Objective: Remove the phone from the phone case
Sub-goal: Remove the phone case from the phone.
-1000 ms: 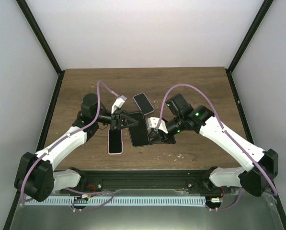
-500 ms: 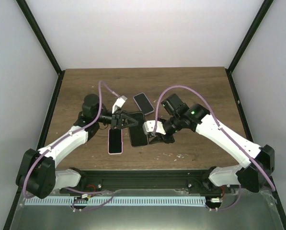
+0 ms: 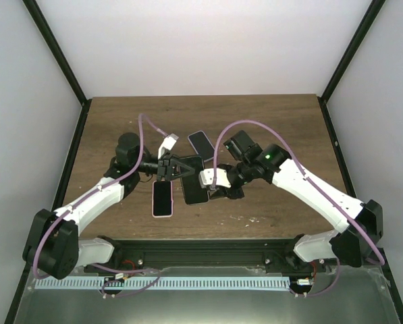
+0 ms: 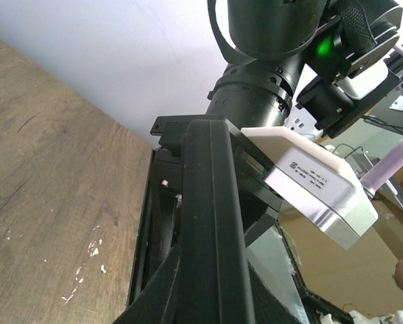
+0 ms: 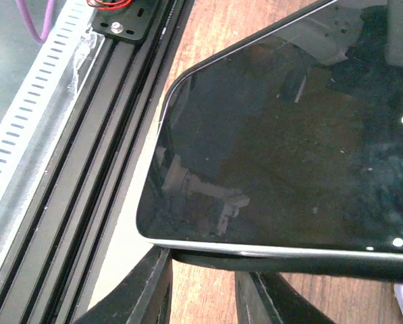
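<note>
1. Just beyond the pink-rimmed flat phone (image 3: pixel 162 199), the matte black phone case (image 3: pixel 196 185) is clamped at its far edge by the left gripper (image 3: pixel 176 167).
2. Right of that pink-rimmed phone, the glossy black phone (image 5: pixel 289 148) is judged not yet freed from the case.
3. Further right, the right gripper (image 3: pixel 218 190) is set under the phone; it does not grip yet.

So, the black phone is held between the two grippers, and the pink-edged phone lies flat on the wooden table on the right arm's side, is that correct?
Not quite: the pink-edged phone lies on the left arm's side of the wooden table, just nearer than the left gripper, as the top external view shows. The black phone is held only by that gripper, not yet by the right gripper.
</note>
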`<state>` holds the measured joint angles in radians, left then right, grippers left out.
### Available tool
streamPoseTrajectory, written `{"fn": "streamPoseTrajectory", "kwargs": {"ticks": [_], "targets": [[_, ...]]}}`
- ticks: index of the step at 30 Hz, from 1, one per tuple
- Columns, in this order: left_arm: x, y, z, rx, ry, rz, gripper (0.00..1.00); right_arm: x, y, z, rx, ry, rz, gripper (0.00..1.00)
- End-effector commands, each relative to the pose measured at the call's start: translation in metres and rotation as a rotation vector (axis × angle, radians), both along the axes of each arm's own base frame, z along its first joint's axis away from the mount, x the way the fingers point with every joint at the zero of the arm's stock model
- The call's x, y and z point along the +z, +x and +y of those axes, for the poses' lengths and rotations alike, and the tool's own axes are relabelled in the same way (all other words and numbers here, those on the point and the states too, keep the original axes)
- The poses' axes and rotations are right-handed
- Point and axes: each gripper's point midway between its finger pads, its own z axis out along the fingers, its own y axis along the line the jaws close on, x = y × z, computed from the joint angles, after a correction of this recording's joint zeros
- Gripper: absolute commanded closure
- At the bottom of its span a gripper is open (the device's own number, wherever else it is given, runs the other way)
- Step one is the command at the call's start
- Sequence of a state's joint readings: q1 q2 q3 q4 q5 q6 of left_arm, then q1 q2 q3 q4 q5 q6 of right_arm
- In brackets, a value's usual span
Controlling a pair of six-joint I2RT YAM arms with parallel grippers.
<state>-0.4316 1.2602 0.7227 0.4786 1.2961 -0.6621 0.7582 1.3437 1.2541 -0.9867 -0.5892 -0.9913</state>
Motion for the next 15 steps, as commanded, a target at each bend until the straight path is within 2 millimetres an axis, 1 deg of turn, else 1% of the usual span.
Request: {"fn": "streamPoseTrajectory", "kwargs": {"ticks": [1,4,6,8,10,13,15], "targets": [[0.012,-0.023,-0.005,-0.111,-0.023,-0.013,1.0,0.024,0.046,0.026,-0.083,0.119,-0.198,0.73],[0.012,-0.024,-0.006,-0.116,-0.023,-0.012,1.0,0.028,0.067,0.025,-0.159,0.167,-0.202,0.73],[0.012,-0.025,-0.006,-0.119,-0.023,-0.011,1.0,0.035,0.086,0.021,-0.227,0.222,-0.177,0.72],[0.012,-0.025,-0.006,-0.118,-0.024,-0.013,1.0,0.042,0.103,0.014,-0.287,0.276,-0.139,0.68],[0.011,-0.026,-0.006,-0.119,-0.023,-0.012,1.0,0.049,0.107,0.012,-0.312,0.318,-0.086,0.63],[0.012,-0.027,-0.007,-0.123,-0.023,-0.012,1.0,0.06,0.099,0.017,-0.312,0.376,0.0,0.59],[0.012,-0.027,-0.008,-0.125,-0.025,-0.015,1.0,0.062,0.097,0.02,-0.329,0.399,0.058,0.56]]}}
